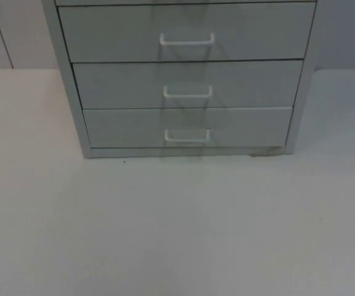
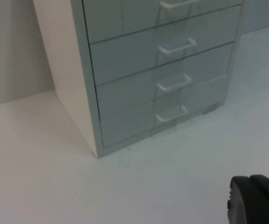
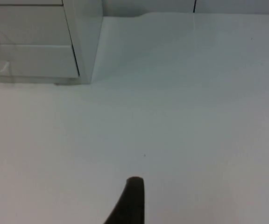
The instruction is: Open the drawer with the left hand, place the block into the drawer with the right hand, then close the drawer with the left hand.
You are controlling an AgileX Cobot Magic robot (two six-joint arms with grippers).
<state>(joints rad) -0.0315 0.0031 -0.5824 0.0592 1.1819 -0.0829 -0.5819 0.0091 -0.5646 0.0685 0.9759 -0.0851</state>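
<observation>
While all 3 drawers sit shut, cabinet top cropped, the left pincer is shut and the right part open.

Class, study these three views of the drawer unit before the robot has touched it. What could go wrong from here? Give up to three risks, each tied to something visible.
1. The drawer cabinet has stacked near-identical drawers, all shut; the left gripper might hook the wrong handle.
2. The handles are thin and pale against grey fronts, so a grasp could slip.
3. The cabinet stands loose on the white table; pulling might drag it instead of opening a drawer.
</observation>
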